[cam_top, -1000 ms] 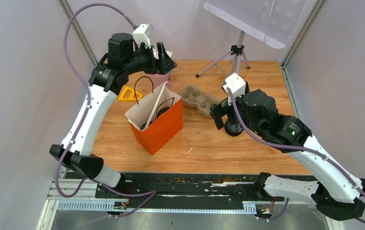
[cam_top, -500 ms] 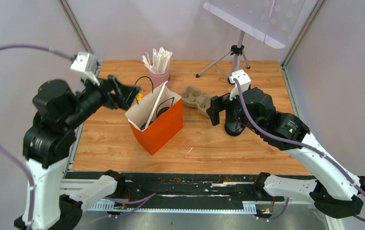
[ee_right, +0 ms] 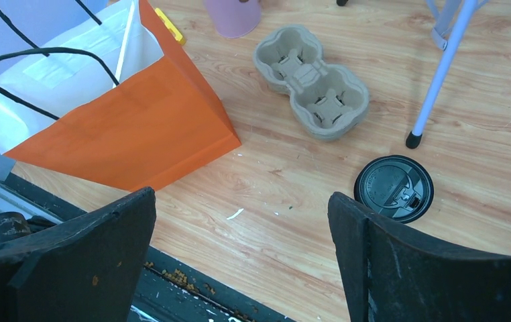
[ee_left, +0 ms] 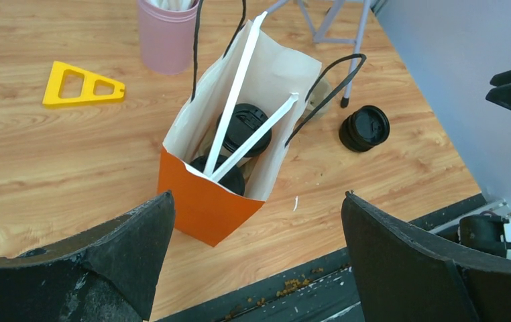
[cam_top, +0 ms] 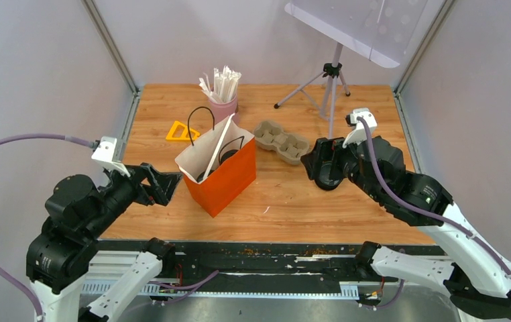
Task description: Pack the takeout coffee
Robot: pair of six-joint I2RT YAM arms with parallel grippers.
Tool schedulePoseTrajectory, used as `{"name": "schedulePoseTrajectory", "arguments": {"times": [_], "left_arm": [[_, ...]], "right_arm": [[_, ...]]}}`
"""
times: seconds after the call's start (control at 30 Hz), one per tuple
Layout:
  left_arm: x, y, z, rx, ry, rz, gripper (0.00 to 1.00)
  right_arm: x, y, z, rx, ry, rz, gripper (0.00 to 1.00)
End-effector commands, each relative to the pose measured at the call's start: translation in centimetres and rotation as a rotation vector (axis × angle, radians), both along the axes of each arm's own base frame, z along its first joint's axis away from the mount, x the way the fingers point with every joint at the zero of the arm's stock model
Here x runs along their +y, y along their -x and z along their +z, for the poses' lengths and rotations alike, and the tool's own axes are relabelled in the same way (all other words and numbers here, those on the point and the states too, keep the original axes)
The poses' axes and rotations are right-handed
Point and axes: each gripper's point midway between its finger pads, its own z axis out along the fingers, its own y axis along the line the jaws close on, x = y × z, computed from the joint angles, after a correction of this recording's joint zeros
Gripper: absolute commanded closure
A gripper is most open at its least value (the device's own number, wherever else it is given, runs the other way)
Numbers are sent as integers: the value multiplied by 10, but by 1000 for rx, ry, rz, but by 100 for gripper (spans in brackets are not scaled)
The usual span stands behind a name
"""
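I have the left gripper (ee_left: 255, 201) with its jaws spread as wide as they go and nothing between them; the finger faces are matte black and rough. It hangs over the near left edge of the tabletop (cam_top: 293, 201), a pale wood-grain board, and looks into the orange paper bag (ee_left: 202, 201). The right gripper (ee_right: 241, 201) has its jaws just as wide and grips nothing, poised above the board to the right of the bag.

The bag stands upright, white inside, with thin black cord handles. Both coffees are in it: the first takeout cup (ee_left: 246, 121) toward the back and the second takeout cup (ee_left: 233, 174) against the front wall. I see only their round black plastic lids; the cup bodies are hidden, so I cannot tell their colours. Two flat white sticks (ee_left: 236, 94) lean across the lids and past the rim.

Right of the bag a stack of loose black lids stands, the top one with raised moulding; in the top view my right arm covers much of it. Beyond it sits a grey moulded-pulp cup carrier (ee_right: 313, 80) with two wells. Farther back are a smooth pink cup (cam_top: 222, 107) stuffed with more such sticks, a yellow plastic triangle (ee_left: 82, 84) with cut-outs, and a thin-legged tripod (cam_top: 333, 74).
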Motion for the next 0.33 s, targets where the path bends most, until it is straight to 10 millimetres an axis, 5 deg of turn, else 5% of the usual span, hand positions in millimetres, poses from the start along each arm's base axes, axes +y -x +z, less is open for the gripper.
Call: {"name": "schedulePoseTrajectory", "arguments": {"times": [0.0,0.3], "left_arm": [[1,-3,3,2,16,20,0],[1,-6,9,-19,7,19,0]], "right_arm": [[-3,-3,16,-36,-73,-38,0],[5,-6,15,-25,-53,-19,0]]}}
